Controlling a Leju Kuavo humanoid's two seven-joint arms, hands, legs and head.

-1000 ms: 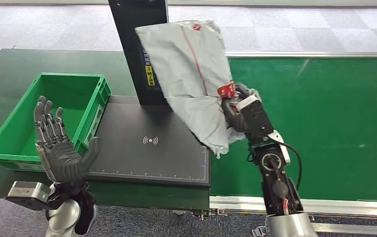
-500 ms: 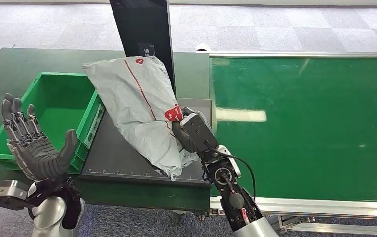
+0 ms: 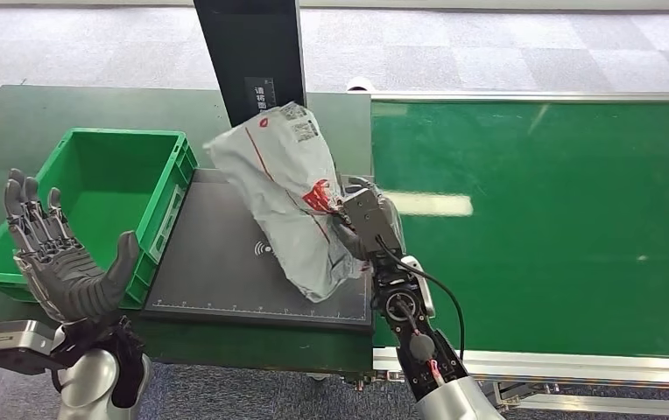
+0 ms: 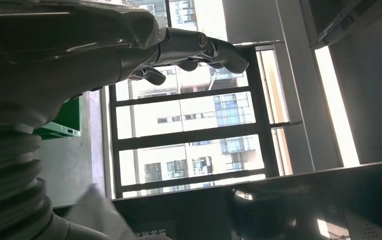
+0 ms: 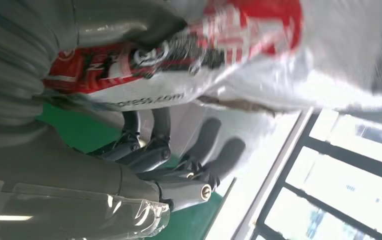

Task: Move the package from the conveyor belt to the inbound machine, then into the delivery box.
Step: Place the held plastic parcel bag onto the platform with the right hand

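My right hand (image 3: 362, 223) grips a crumpled grey plastic package (image 3: 289, 192) with red markings, holding it tilted above the black inbound machine plate (image 3: 217, 262). The right wrist view shows the same package (image 5: 259, 55) pressed against my right hand (image 5: 149, 150), dark fingers curled under it. The package's lower end hangs close over the plate's right half; I cannot tell whether it touches. My left hand (image 3: 64, 262) is raised at the lower left, palm up, fingers spread, holding nothing; the left hand (image 4: 129, 45) appears the same in its wrist view. The green delivery box (image 3: 16, 236) stands left of the plate.
The machine's black upright column (image 3: 252, 52) rises behind the plate. The green conveyor belt (image 3: 559, 219) stretches to the right, with a metal rail (image 3: 576, 363) along its near edge. The dark green table (image 3: 16, 114) carries the box and the machine.
The package first swung left and down over the plate near the box, then came back right and turned more upright. My left hand shifted left, still spread.
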